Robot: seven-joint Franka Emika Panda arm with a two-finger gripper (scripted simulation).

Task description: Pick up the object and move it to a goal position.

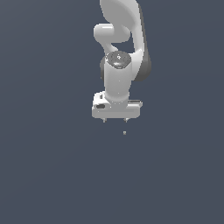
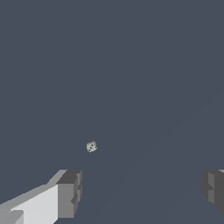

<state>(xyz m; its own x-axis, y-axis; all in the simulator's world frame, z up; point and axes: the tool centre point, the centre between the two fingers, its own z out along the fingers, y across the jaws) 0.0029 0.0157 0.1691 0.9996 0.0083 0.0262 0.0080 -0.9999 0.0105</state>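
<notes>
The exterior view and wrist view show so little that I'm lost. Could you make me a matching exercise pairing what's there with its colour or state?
Things:
1. gripper
2. object
3. fingers
4. floor

Descriptions:
A. plain dark blue-grey
B. white body, open, holding nothing
C. tiny pale tan-grey lump, lying free
D. grey blocks set wide apart

Pairs: 1-B, 2-C, 3-D, 4-A
</notes>
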